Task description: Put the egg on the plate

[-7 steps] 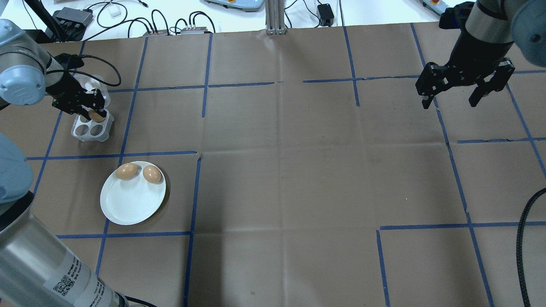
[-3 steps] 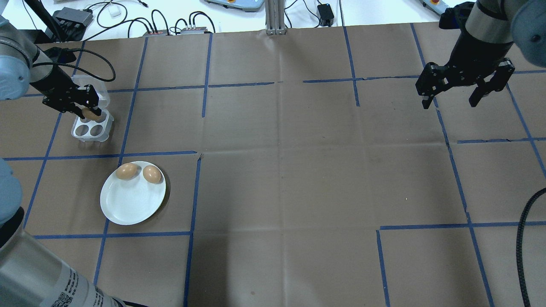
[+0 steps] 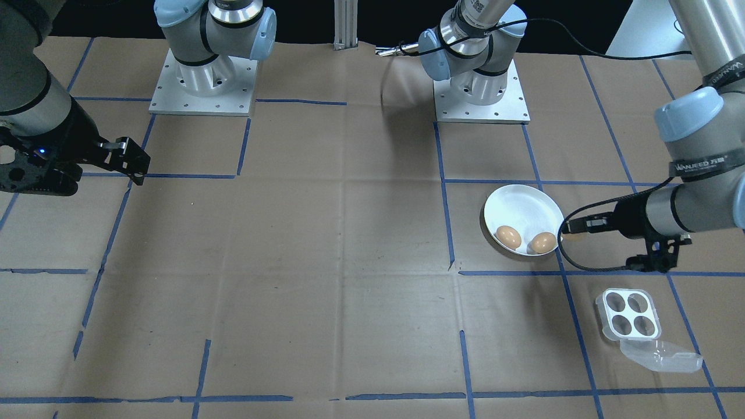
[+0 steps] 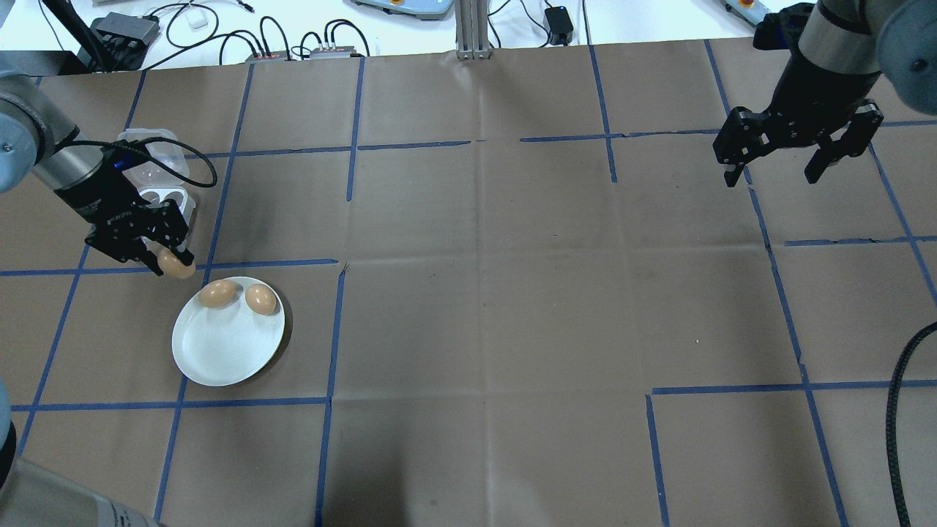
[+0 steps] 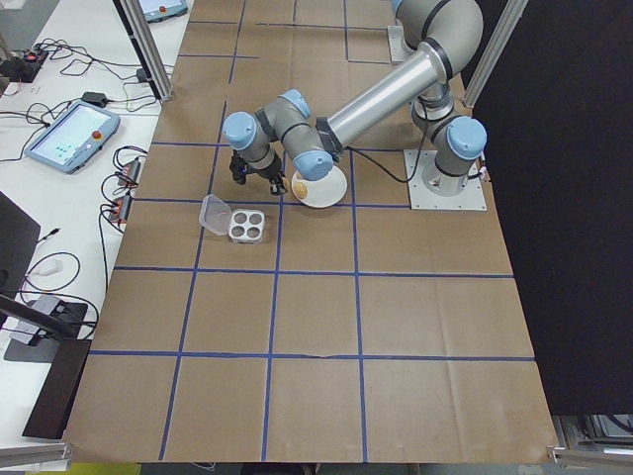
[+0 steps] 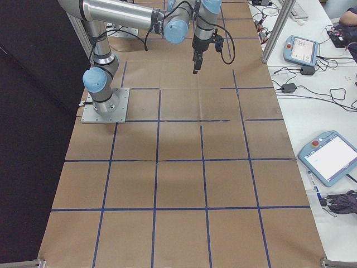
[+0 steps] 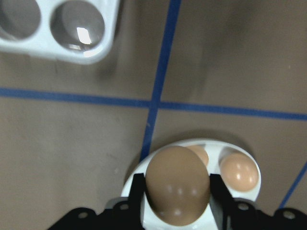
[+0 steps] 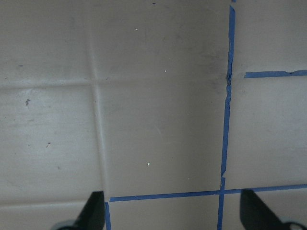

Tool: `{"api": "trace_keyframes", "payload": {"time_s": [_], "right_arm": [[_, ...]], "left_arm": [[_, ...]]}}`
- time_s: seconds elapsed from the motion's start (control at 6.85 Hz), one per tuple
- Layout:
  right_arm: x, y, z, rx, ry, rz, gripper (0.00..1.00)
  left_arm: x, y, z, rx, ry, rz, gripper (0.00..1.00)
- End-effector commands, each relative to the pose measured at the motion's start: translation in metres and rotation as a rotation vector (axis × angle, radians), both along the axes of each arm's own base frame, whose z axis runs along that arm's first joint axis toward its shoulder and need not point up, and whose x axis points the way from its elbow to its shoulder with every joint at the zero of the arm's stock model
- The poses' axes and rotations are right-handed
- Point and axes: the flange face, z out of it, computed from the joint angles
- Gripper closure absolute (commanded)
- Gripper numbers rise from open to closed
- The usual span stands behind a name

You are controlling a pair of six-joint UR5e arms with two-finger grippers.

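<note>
One brown egg (image 7: 177,184), low centre of the left wrist view, sits pinched across its middle in our left gripper (image 4: 167,263), just short of the plate (image 4: 219,351). We judge it light, smooth, brittle. Our right gripper (image 4: 777,173) hangs spread, empty.

In the left wrist view the held brown egg (image 7: 177,184) hides much of the round white plate (image 7: 136,175), and the clear plastic four-cup egg carton (image 7: 57,28) is cut off by the top edge; the overhead view's arm covers part of that carton (image 4: 179,197)
</note>
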Motion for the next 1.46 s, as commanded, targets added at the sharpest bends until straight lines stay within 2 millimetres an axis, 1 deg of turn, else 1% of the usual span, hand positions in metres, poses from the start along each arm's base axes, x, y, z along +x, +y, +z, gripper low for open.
{"api": "trace_keyframes", "payload": {"time_s": [0.0, 0.15, 0.29, 0.44, 0.58, 0.73, 0.88, 1.02, 1.17, 1.31], "right_arm": [[0.0, 0.0, 0.0, 0.0, 0.0, 0.0, 0.0], [0.0, 0.0, 0.0, 0.0, 0.0, 0.0, 0.0], [0.0, 0.0, 0.0, 0.0, 0.0, 0.0, 0.0], [0.0, 0.0, 0.0, 0.0, 0.0, 0.0, 0.0], [0.0, 0.0, 0.0, 0.0, 0.0, 0.0, 0.0], [0.0, 0.0, 0.0, 0.0, 0.0, 0.0, 0.0], [0.0, 0.0, 0.0, 0.0, 0.0, 0.0, 0.0], [0.0, 0.0, 0.0, 0.0, 0.0, 0.0, 0.0], [0.0, 0.0, 0.0, 0.0, 0.0, 0.0, 0.0], [0.0, 0.0, 0.0, 0.0, 0.0, 0.0, 0.0]], "left_arm": [[-0.023, 0.04, -0.018, 0.169, 0.069, 0.024, 0.9], [-0.026, 0.037, -0.022, 0.161, 0.067, 0.013, 0.86], [-0.022, 0.028, -0.019, 0.111, 0.041, 0.009, 0.75], [-0.018, 0.02, -0.017, 0.045, 0.009, 0.012, 0.33], [-0.019, 0.02, -0.019, 0.043, 0.011, 0.013, 0.11], [-0.019, 0.022, -0.02, 0.054, 0.014, 0.012, 0.02], [-0.018, 0.02, -0.018, 0.049, 0.01, 0.013, 0.01], [-0.014, 0.012, -0.005, 0.011, -0.013, 0.015, 0.01], [-0.01, -0.003, 0.023, -0.083, -0.055, 0.003, 0.01], [-0.011, -0.02, 0.063, -0.208, -0.107, -0.019, 0.01]]}}
